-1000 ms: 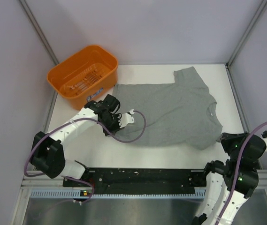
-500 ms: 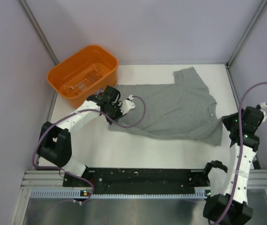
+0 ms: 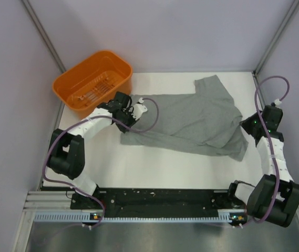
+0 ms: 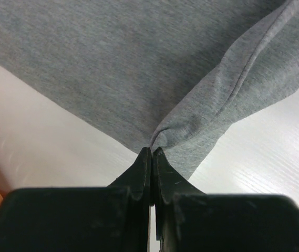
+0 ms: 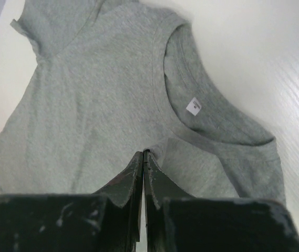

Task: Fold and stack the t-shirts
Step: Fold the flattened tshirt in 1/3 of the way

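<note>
Grey t-shirt (image 3: 191,118) on table (image 3: 165,168), left gripper (image 4: 152,151) pinching its hem corner, right gripper (image 5: 143,153) pinching its shoulder, orange basket (image 3: 110,68) at left

The top camera is looking down from above and behind the arms (image 3: 89,126), over the whole table (image 3: 165,168). Each wrist camera is peering closely along its own pincer: the shirt's (image 4: 138,63) edge is lying just ahead of the left pincer (image 4: 152,152), its collar (image 5: 162,79) beyond the right pincer (image 5: 143,155). All are sharing the shirt.

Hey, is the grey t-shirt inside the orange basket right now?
No, the grey t-shirt lies on the table beside the orange basket, not in it.
</note>
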### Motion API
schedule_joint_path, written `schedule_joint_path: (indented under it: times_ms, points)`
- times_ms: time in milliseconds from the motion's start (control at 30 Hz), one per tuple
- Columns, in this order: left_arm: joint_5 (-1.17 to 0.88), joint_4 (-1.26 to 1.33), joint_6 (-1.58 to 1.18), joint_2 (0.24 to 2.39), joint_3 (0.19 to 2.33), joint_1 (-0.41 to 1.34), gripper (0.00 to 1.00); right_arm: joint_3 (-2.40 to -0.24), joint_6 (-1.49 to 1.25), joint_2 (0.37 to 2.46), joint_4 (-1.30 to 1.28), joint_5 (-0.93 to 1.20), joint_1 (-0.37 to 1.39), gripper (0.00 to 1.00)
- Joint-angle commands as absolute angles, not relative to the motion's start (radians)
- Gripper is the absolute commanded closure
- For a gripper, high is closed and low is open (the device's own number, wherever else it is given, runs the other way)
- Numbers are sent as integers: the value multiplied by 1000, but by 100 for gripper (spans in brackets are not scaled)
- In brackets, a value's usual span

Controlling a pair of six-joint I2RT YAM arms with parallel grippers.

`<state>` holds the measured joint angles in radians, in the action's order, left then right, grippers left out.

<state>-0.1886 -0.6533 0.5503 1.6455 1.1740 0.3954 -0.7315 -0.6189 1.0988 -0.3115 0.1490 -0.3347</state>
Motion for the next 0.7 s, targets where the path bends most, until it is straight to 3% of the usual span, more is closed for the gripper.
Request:
schedule_joint_path:
  times_ms: [0,467,667]
  points:
    - [-173,-609,502,1646,1198,376,100,-814,-546,1134,-212,136,-331,100]
    - [-213,-650,514,1706,1226,370,100,-925,-472,1169,-212,156,-330,100]
    - [-172,-635,497,1726,1235,368,100,-859,-518,1212,-155,161,-302,100]
